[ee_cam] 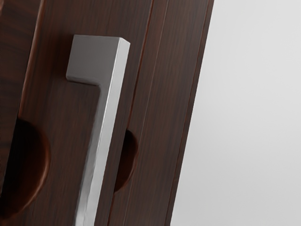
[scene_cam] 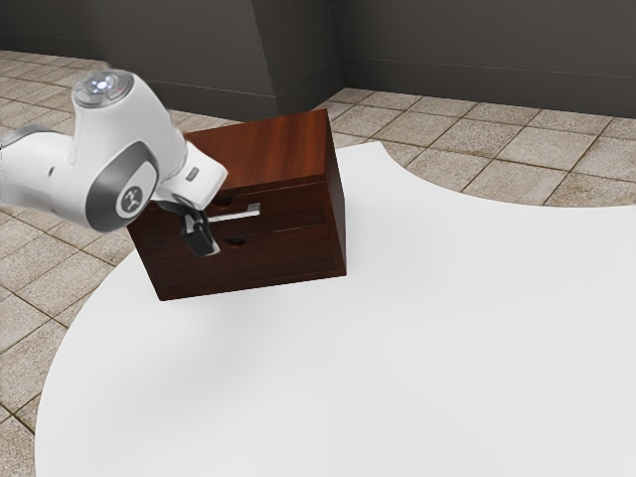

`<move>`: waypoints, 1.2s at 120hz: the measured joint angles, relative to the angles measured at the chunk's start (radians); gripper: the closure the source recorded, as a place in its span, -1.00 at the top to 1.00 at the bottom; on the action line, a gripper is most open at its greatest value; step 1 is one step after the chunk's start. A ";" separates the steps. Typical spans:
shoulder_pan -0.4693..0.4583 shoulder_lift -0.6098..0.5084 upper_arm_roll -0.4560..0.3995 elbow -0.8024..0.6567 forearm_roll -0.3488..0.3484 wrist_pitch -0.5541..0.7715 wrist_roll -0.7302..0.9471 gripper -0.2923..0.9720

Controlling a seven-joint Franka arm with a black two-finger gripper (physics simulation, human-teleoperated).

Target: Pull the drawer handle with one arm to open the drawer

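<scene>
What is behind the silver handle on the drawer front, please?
The dark wooden drawer front, with a rounded recess showing beside the handle. The handle covers no part of that recess, so its half-round shape can be seen.

I am in a plain indoor room, rendered by a simulator, of no kind I can name more closely. The floor [scene_cam: 517, 139] is laid in beige and brown stone tiles with dark grout. Dark grey walls [scene_cam: 447, 40] rise behind it, with a skirting band along their foot. A smooth white table [scene_cam: 397, 348] with a curved edge spreads below my white arm [scene_cam: 50, 174]. On it stands one dark wooden drawer cabinet [scene_cam: 288, 149].
</scene>
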 joint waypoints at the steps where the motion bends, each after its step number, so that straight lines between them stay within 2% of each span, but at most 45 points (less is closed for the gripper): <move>1: 0.001 0.002 0.000 0.000 0.001 0.003 -0.001 0.54; 20: 0.001 0.016 -0.004 -0.001 -0.001 0.047 -0.014 0.54; 61: -0.075 0.021 0.004 -0.016 -0.004 0.066 -0.037 0.54; 112: -0.035 0.059 0.015 -0.016 -0.001 0.072 -0.053 0.54; 144: -0.037 0.044 0.016 -0.015 -0.005 0.071 -0.058 0.50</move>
